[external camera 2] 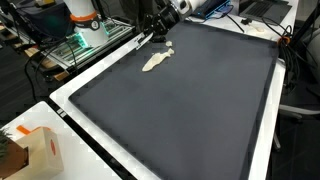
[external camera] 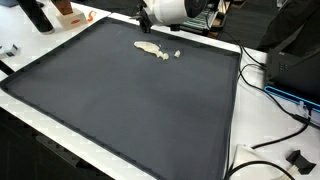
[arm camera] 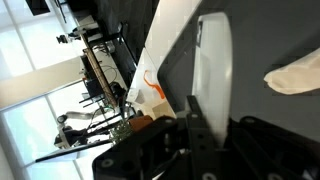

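Exterior view, tool: the tool (external camera: 146,22) hangs dark below the white arm at the far edge of the counter. It is too small here to tell how far apart its fingers stand.
Exterior view, nearest thing: a cream-coloured limp flat piece (external camera: 150,47) lies just in front of the tool. A strip of mat shows between them, and what is in the tool's grasp cannot be made out here.
Exterior view, beside it: a small pale scrap (external camera: 176,53) sits close to one end of the cream piece, apart from it.
Exterior view, surface: a dark grey rectangular mat (external camera: 130,110) covers most of the white counter (external camera: 236,140). Black cables (external camera: 285,128) trail off to one side.
Exterior view, tool: the tool (external camera 2: 150,32) is tilted over the mat's corner, near the counter's white edge (external camera 2: 95,72). I cannot tell its opening.
Exterior view, cream piece: it lies (external camera 2: 157,60) flat on the mat (external camera 2: 190,110), near the tool's tip but not visibly touched.
Exterior view, foreground: a pale box with orange marking (external camera 2: 38,150) stands well apart from both.
Wrist view, tool: its black body fills the lower frame, blurred. A whitish flat thing shows between the fingers, and I cannot tell how wide they stand.
Wrist view, cream piece: it shows (arm camera: 295,75) at the frame's edge, off to the side of the tool.
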`<state>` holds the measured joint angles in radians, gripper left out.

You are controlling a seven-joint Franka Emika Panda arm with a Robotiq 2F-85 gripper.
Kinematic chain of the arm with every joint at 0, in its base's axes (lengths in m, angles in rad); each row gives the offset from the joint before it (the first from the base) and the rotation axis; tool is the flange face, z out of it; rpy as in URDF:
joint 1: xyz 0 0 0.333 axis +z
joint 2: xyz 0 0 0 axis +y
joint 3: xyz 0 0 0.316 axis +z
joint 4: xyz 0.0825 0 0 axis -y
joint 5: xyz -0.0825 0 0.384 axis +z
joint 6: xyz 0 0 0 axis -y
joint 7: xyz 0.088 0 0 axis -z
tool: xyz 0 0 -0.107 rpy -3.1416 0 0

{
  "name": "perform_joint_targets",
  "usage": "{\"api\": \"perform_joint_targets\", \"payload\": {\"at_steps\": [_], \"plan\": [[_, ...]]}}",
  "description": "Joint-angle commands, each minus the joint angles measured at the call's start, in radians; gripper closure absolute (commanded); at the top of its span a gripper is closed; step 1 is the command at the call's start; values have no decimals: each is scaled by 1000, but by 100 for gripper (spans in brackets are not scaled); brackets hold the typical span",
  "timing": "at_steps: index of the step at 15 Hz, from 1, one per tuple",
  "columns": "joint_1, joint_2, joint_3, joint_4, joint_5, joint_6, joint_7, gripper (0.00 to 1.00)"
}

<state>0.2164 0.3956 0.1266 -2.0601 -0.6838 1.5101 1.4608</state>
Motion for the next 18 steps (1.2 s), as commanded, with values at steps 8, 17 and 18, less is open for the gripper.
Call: {"api": "perform_joint_targets", "payload": {"at_steps": [8, 17, 18], "plan": [[51, 26, 5, 8, -63, 19, -116, 99], [63, -11, 27, -33, -107, 113, -204, 99], [62, -21, 30, -41, -108, 132, -213, 99]]}}
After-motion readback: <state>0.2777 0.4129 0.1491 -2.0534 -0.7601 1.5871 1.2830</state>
